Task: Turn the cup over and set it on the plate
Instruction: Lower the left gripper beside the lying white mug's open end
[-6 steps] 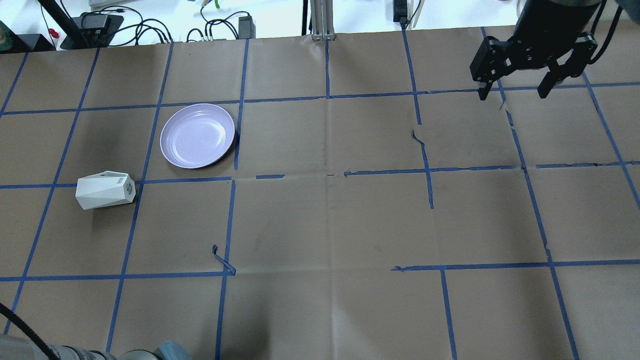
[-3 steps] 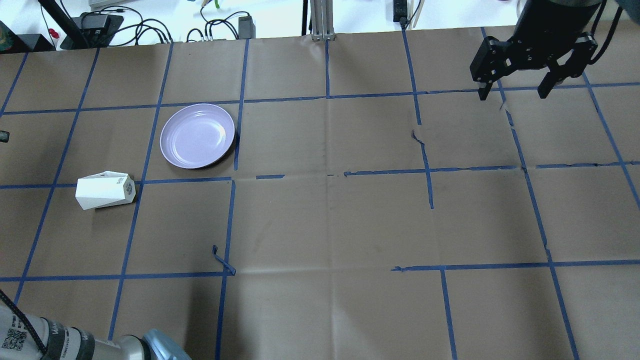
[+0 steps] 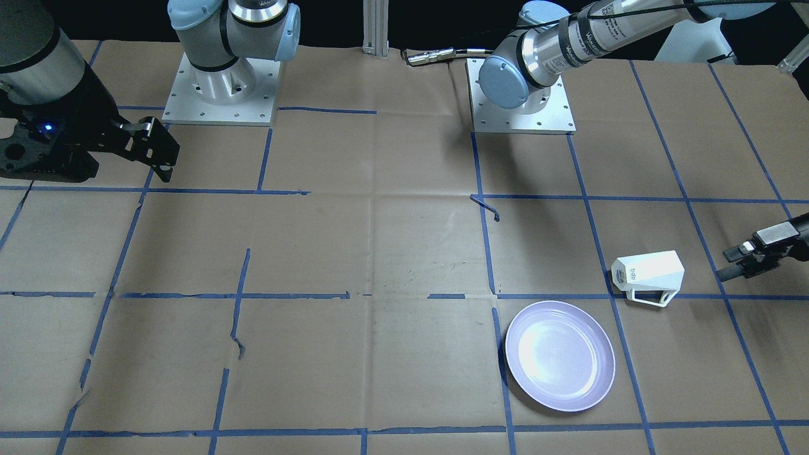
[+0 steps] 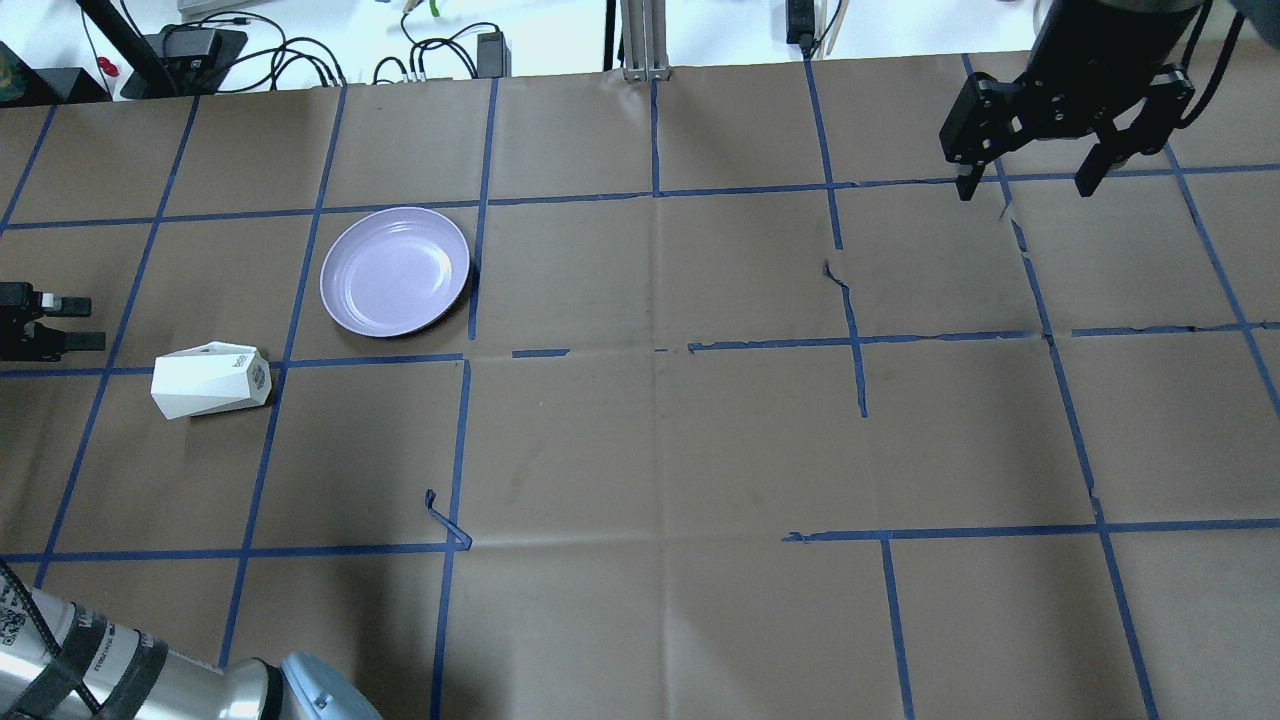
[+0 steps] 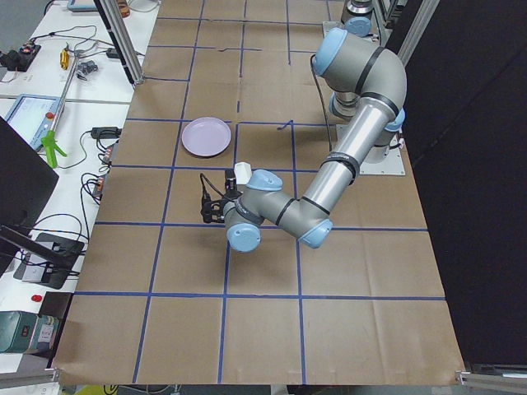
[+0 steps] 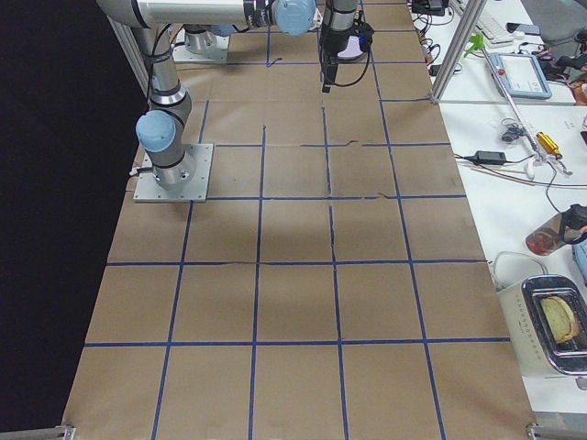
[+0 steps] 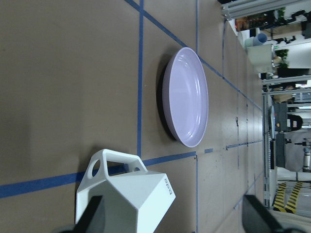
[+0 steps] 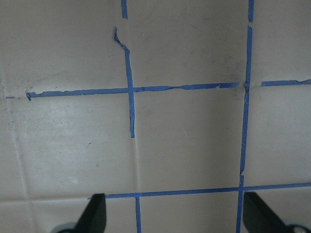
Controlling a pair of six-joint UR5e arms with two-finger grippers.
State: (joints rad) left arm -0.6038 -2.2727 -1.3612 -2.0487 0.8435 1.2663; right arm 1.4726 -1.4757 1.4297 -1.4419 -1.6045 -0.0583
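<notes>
Cup: on its side, left of surface, near plate. Left claw: spread, empty, beside cup. Right claw: spread, empty, far right. Grasp, flip and placement all outstanding.

Clear table around the cup, one neighbour close by

Seen from overhead, the cup lies with bare table from three round to nine o'clock. The plate stands near at two o'clock, not touching. The left gripper, jaws spread, has an unblocked gap from ten o'clock. The right gripper hangs well apart, far toward two o'clock.
</notes>
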